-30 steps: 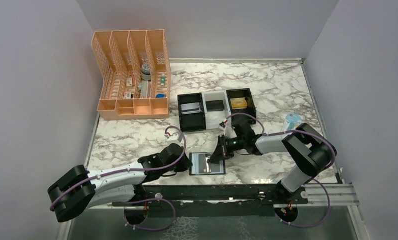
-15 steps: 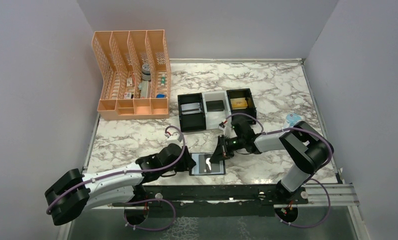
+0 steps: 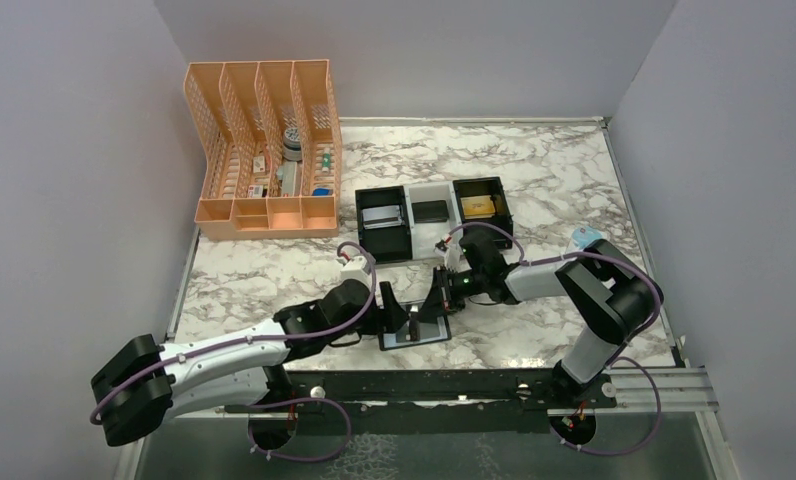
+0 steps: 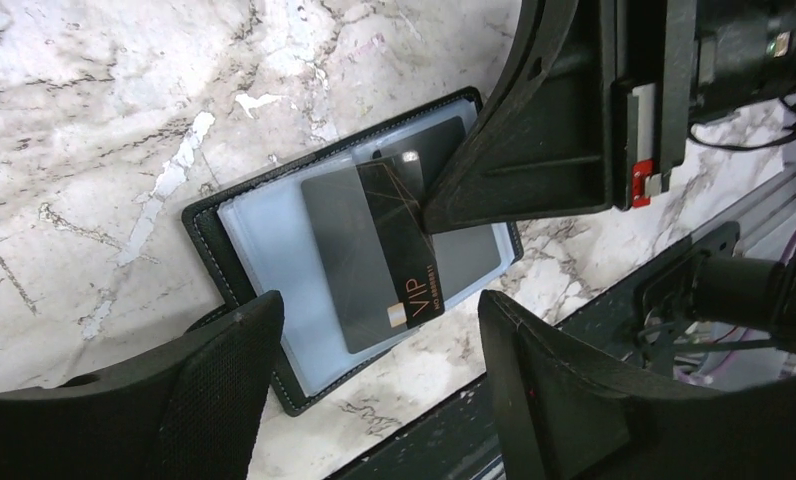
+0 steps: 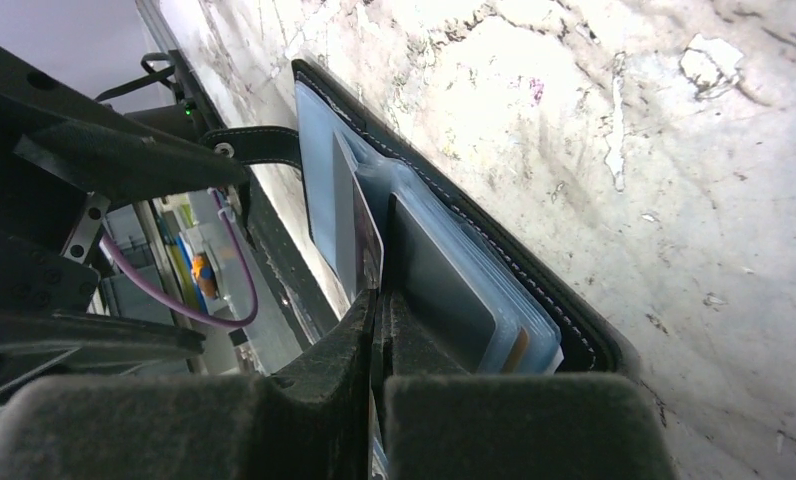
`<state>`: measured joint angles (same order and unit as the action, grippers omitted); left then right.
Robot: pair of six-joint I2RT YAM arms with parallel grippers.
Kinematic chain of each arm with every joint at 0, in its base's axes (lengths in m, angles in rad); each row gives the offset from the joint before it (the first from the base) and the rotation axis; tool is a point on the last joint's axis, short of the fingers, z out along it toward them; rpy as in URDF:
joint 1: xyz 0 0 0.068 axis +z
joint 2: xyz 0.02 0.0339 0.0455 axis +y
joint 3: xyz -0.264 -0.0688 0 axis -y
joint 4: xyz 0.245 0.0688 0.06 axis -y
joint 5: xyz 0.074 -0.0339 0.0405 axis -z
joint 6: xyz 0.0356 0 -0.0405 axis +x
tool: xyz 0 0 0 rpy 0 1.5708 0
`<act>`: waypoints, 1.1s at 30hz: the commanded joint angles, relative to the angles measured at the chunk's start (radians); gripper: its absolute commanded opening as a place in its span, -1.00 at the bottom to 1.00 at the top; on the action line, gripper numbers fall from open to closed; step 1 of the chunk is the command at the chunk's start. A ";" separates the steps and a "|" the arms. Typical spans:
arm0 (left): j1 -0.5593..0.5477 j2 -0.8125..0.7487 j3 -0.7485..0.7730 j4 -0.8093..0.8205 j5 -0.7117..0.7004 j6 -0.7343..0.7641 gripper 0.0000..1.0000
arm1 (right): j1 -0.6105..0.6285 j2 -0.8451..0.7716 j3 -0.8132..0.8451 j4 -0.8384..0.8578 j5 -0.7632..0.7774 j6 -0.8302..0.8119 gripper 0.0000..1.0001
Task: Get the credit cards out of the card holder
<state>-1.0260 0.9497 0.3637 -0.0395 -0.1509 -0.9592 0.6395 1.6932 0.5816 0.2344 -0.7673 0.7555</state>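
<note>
While the wallet lies open on the table close to my bases, my left gripper hangs over its left end with jaws spread wide, gripping nothing. My right gripper is pinched tight on a dark card, which sits partly out of its clear sleeve, slanted across the lining. I judge no card is fully free yet; a second card shows tucked in a pocket behind. Farther off stand the square trays and the orange rack.

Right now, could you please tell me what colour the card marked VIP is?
Dark grey card, its lettering orange; clearest in the left wrist view.
</note>
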 commanded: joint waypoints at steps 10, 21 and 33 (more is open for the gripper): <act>-0.005 0.125 -0.014 0.390 0.100 -0.066 -0.04 | -0.002 -0.011 -0.029 0.068 0.049 0.041 -0.98; -0.005 0.186 -0.069 0.295 0.056 -0.094 -0.29 | -0.002 -0.021 -0.062 0.110 0.043 0.074 -0.98; -0.009 0.256 0.038 0.176 0.030 -0.015 -0.74 | -0.002 -0.033 -0.057 0.095 0.045 0.070 -0.97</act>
<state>-1.0294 1.1919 0.3809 0.1616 -0.1024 -1.0042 0.6395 1.6863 0.5335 0.3202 -0.7513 0.8333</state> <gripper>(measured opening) 0.139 0.015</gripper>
